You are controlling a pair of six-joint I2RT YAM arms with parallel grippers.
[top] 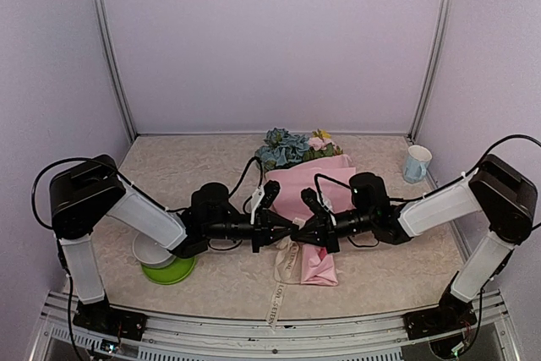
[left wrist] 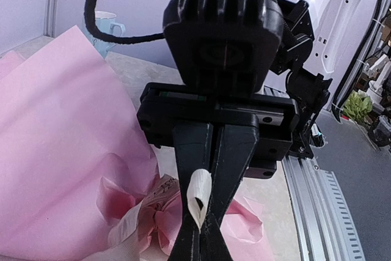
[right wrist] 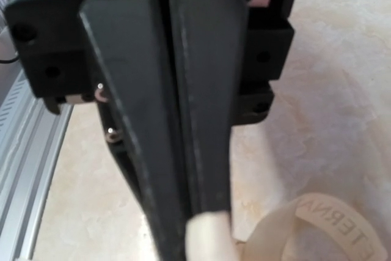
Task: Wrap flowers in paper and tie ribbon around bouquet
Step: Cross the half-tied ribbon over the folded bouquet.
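Pink-wrapped bouquet [top: 308, 183] flat, ribbon [top: 284, 272] trailing

arms: white links, black joints | cables: black | end effectors: black

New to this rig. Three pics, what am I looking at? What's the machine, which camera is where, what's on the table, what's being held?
Two robot arms are bolted at the table's near edge. The wide picture comes from a fixed camera above and behind them; the two close-ups come from cameras on each wrist, looking along that arm's own fingers.

On the table lies the bouquet: flowers in blue, pink and yellow showing from a cone of pink paper. A cream ribbon with dark lettering trails toward the near edge. Also there: a pale mug at the far right and a white bowl on a green plate by the left arm.

The left hand and right hand meet over the cone's narrow end. Both are shut, each pinching a bit of ribbon.
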